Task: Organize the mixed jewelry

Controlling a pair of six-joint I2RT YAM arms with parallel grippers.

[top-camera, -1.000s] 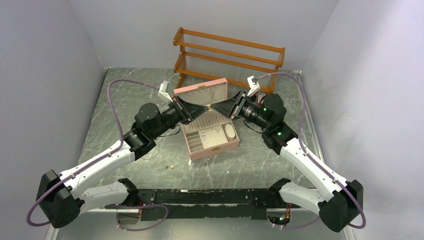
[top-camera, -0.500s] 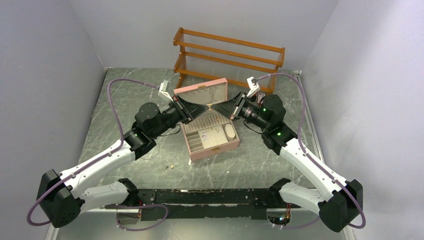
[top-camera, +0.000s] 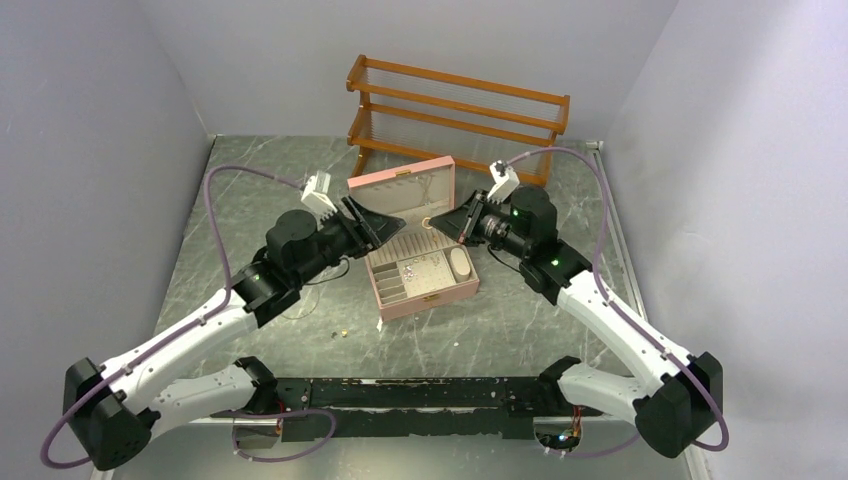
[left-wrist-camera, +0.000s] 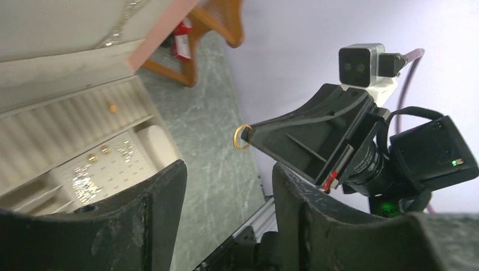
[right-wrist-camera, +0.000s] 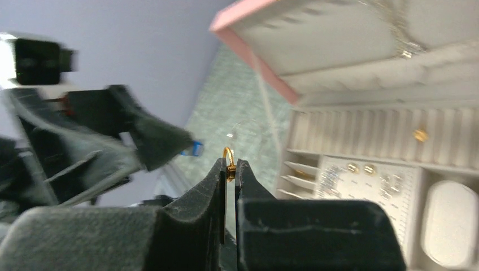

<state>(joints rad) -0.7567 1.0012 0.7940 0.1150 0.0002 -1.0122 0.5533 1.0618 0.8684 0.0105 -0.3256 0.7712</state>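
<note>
- The right gripper [right-wrist-camera: 229, 166] has its two black fingers pinched almost closed on a tiny gold-coloured ring [right-wrist-camera: 228, 155], held at their very tips.
- The ring hangs over the far part of the open pink rectangular jewellery box [top-camera: 430, 296].
- The left gripper [left-wrist-camera: 229, 172] is spread wide and empty, just beside the ring.

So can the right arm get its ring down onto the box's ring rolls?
Probably yes. The right gripper, shut on the gold ring, hangs high over the far part of the open pink box. The open left gripper sits aside.
</note>
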